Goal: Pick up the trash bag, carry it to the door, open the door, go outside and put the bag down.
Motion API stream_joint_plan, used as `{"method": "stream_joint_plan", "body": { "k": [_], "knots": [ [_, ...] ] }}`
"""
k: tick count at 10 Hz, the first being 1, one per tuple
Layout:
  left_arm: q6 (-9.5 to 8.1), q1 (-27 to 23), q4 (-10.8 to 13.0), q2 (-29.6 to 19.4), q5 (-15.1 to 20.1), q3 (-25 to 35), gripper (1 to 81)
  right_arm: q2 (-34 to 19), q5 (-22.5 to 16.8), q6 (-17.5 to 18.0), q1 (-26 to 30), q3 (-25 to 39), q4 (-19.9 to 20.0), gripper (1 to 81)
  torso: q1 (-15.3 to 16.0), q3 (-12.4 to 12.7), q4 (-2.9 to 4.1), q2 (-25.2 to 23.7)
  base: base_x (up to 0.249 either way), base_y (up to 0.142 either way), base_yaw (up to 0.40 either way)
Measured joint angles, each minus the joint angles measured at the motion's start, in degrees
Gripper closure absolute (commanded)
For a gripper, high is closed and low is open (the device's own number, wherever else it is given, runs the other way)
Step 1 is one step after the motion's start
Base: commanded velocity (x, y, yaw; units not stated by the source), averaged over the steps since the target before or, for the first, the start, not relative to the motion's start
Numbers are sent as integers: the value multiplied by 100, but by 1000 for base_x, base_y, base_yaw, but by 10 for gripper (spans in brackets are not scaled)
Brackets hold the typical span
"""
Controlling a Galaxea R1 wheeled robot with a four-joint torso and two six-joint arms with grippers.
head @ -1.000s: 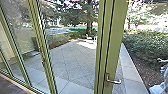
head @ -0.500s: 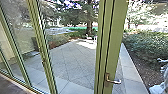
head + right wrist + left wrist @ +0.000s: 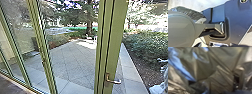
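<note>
I cannot tell whether the left hand is wide, narrow or closed on anything, nor can I for the right hand. Close against the left wrist camera is the dark, glossy plastic trash bag [image 3: 221, 75], thin and sharply creased, with bluish sheen on its folds. The step in hand seems to be getting it through the door, a tall green-framed one [image 3: 115, 37] with a flat silver lever handle [image 3: 113, 81]. Best to press that lever fully before moving the door, letting the base do the slow work, and to keep the loose plastic off the lever and frame edges, where it could snag or tear. Beyond the tall glass panes [image 3: 72, 57] lie smooth, square-jointed grey paving [image 3: 135, 83] and a rounded, leafy green hedge [image 3: 147, 47].
</note>
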Motion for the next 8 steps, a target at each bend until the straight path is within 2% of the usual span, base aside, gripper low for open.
{"method": "stream_joint_plan", "body": {
  "k": [4, 8],
  "knots": [
    [-2, 2, 0, 22, 44, 2, 811, -828, 182, -2, -56, 1259, 1, 10, 0, 0, 0, 0, 0, 0, 0],
    [0, -7, 0, 72, 41, 0, 811, -1886, 291, -5, 35, 2588, 0, 10, 2, 0, 0, 0, 0, 0, 0]
  ]
}}
